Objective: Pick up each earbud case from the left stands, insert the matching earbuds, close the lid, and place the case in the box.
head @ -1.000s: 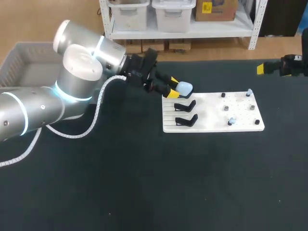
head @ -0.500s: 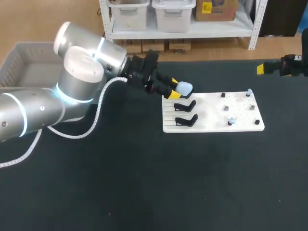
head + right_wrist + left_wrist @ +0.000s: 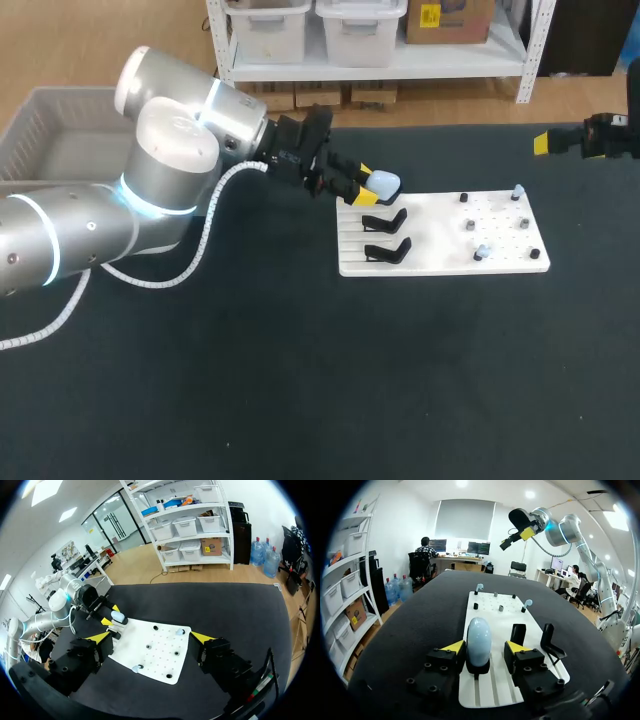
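Case (image 3: 479,639), pale blue and rounded, stands upright on the farthest of three black stands along the left side of the white board (image 3: 440,262). The two nearer stands (image 3: 386,235) are bare. The left gripper (image 3: 366,185) reaches in from the far left, level with the case. Its fingers (image 3: 451,647) are spread to either side of the case: one tip is close against it and the other stands off with a gap, so they are not pinching it. Two pale earbuds (image 3: 481,252) sit on pegs on the right half of the board. The right gripper (image 3: 150,637) hangs at the table's far right edge, fingers wide apart. The grey box (image 3: 40,140) stands at the far left.
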You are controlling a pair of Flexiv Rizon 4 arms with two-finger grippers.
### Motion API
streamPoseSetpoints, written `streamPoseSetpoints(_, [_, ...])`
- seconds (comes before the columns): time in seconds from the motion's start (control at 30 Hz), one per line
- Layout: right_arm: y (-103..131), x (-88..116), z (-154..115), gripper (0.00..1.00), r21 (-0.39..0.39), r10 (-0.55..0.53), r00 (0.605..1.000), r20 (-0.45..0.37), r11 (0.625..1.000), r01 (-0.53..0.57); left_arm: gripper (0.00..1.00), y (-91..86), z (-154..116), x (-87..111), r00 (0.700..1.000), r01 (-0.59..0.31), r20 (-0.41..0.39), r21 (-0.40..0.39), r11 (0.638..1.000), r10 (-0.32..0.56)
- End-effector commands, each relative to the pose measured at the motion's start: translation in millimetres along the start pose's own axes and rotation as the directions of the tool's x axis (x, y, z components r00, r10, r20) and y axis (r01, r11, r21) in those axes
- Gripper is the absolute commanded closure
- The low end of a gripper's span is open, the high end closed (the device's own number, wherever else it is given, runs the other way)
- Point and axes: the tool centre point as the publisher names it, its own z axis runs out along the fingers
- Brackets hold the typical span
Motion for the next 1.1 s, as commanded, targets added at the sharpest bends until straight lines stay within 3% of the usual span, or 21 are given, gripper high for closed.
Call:
streamPoseSetpoints(0.03, [0,0,0,0.0,0.001,0.0,1.0,0.0,1.0,0.0,0.51,-0.6,3,1.7,1.0,-0.004,0.004,-0.001,1.0,0.004])
streamPoseSetpoints(0.43, [0,0,0,0.0,0.001,0.0,1.0,0.0,1.0,0.0,0.54,-1.3,3,4.5,1.0,-0.001,0.006,-0.007,1.0,0.001])
streamPoseSetpoints(0.5, [0,0,0,0.0,0.001,0.0,1.0,0.0,1.0,0.0,0.75,-0.9,3,5.2,1.0,0.001,0.006,-0.014,1.0,-0.001])
streamPoseSetpoints(0.53, [0,0,0,0.0,0.001,0.0,1.0,0.0,1.0,0.0,0.94,-0.7,3,5.3,1.0,0.002,0.007,-0.019,1.0,-0.001])
streamPoseSetpoints(0.57, [0,0,0,0.0,0.001,0.0,1.0,0.0,1.0,0.0,1.0,-0.4,2,4.9,1.0,0.001,0.01,-0.024,1.0,0.0])
streamPoseSetpoints(0.83, [0,0,0,0.0,0.001,0.0,1.0,0.0,1.0,0.0,1.0,-11.2,-24,-18.1,0.997,-0.054,0.054,-0.043,0.998,0.056])
streamPoseSetpoints(1.1, [0,0,0,0.0,0.001,0.0,1.0,0.0,1.0,0.0,1.0,-27.2,-79,-48.7,0.986,-0.059,0.15,-0.113,0.992,0.075])
